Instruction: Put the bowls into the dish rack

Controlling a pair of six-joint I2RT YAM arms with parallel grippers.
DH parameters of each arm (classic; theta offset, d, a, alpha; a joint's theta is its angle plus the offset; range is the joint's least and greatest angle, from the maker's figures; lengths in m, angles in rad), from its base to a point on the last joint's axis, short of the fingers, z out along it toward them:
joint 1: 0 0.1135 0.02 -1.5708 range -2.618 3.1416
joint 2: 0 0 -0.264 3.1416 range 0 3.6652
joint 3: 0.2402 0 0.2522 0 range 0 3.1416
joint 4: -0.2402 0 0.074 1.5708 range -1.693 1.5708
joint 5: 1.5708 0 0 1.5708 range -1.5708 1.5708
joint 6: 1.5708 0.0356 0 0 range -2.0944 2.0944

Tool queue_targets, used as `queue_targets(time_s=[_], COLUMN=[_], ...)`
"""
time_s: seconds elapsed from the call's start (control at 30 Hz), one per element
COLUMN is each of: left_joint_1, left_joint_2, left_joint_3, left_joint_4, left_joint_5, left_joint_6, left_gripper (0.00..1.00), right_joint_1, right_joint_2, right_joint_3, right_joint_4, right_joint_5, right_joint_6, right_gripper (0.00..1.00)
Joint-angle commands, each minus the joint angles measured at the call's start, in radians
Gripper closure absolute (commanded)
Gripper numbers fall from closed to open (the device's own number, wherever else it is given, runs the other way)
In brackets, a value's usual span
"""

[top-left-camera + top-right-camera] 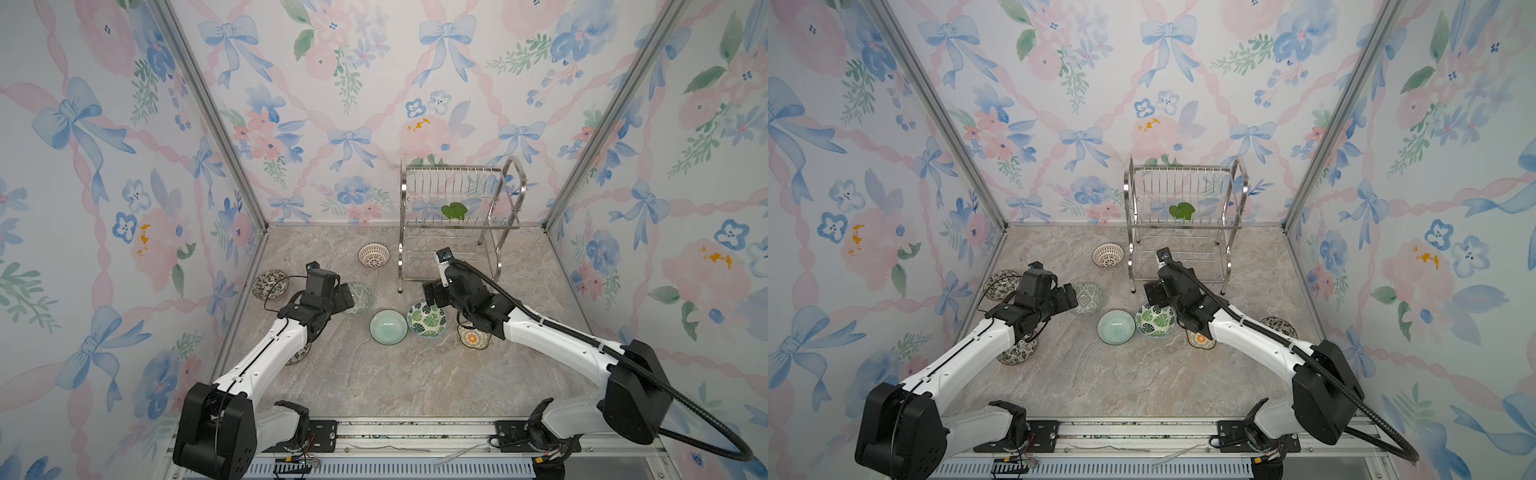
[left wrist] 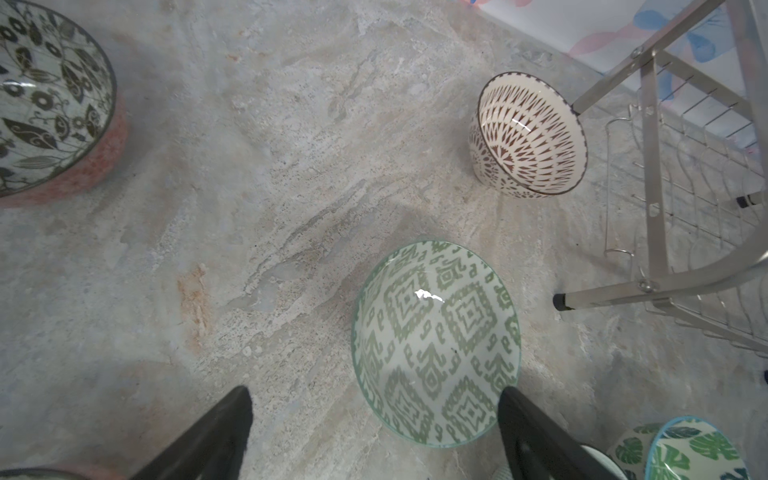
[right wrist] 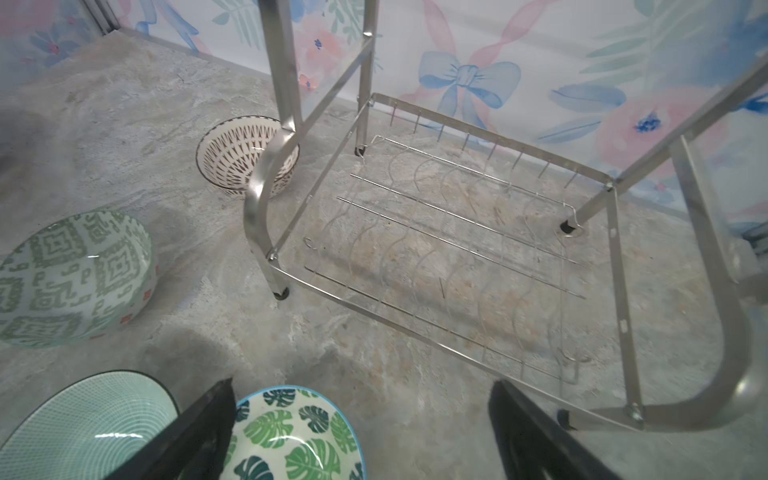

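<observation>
The tall shiny steel wire dish rack (image 1: 461,224) stands upright near the far edge of the tabletop (image 1: 374,382), a bit right of the middle, with its long side along that edge. Its bottom shelf has no bowl in it, and a small green thing (image 1: 455,210) on the top shelf is too small to name. The bowls (image 1: 473,337) sit on the tabletop with their open sides up. They are round, so they have no long side; each one points straight up. The round bowl with green diamond shapes (image 2: 436,345) sits left of the middle. The left gripper (image 2: 374,392) hangs over its near rim with its two black fingers (image 2: 216,436) wide apart and nothing in them. The right gripper (image 3: 361,384) is spread wide too and holds nothing. It hangs by the rim of the round bowl with big green leaves (image 3: 291,432), which sits near the middle right beside the mint bowl (image 1: 388,327). The white bowl with brown lattice marks (image 1: 374,254) sits just left of the rack's feet, and a bowl with dark flowers (image 1: 270,284) is near the left edge. These bowls look hard, smooth and slippery, and I think they would break if dropped. The best place to grab is the rim, one finger inside and one outside.
</observation>
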Motion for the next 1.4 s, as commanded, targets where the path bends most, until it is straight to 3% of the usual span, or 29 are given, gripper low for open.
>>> queue_targets(time_s=[0.0, 0.23, 0.57, 0.87, 1.37], left_joint_1=[0.03, 0.035, 0.043, 0.046, 0.03], left_joint_2=[0.04, -0.012, -0.094, -0.141, -0.216], left_joint_3=[-0.011, -0.095, -0.159, -0.211, -0.26], left_joint_4=[0.002, 0.071, 0.105, 0.12, 0.159], left_joint_5=[0.068, 0.148, 0.285, 0.371, 0.466], left_joint_6=[-0.024, -0.039, -0.066, -0.104, -0.154], left_gripper=[0.08, 0.07, 0.03, 0.02, 0.02], right_joint_1=[0.04, 0.165, 0.25, 0.218, 0.166], right_joint_2=[0.089, 0.295, 0.377, 0.428, 0.467], right_joint_3=[0.099, 0.232, 0.249, 0.245, 0.226], right_joint_4=[-0.09, -0.15, -0.176, -0.203, -0.266], right_joint_5=[-0.02, -0.036, -0.077, -0.065, 0.14], right_joint_6=[-0.014, -0.066, 0.0, 0.0, -0.02], right_gripper=[0.04, 0.03, 0.03, 0.0, 0.03])
